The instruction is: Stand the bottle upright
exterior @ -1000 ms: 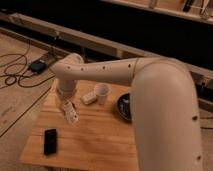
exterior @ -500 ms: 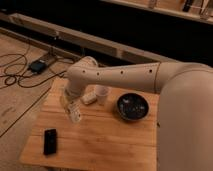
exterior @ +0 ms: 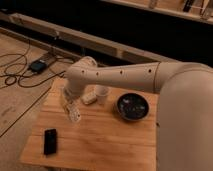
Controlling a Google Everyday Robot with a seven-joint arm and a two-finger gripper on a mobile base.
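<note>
The bottle (exterior: 89, 97) lies on its side close to the far edge of the table (exterior: 107, 142), just beside the cup (exterior: 102, 93); I cannot say if they touch. Its long axis runs roughly along that far edge, a little slanted. The gripper (exterior: 73, 112) hangs from the arm (exterior: 125, 77) well above the table toward the left edge, holding nothing. Whether it is spread or pressed together I cannot tell. From the gripper, the bottle is a short way toward the far edge and toward the cup, so I think the next reach goes that way. What the cup holds is hidden. The dark bowl (exterior: 132, 107) stands near the right edge, its contents unclear. A phone (exterior: 50, 141) lies flat by the near left corner.
</note>
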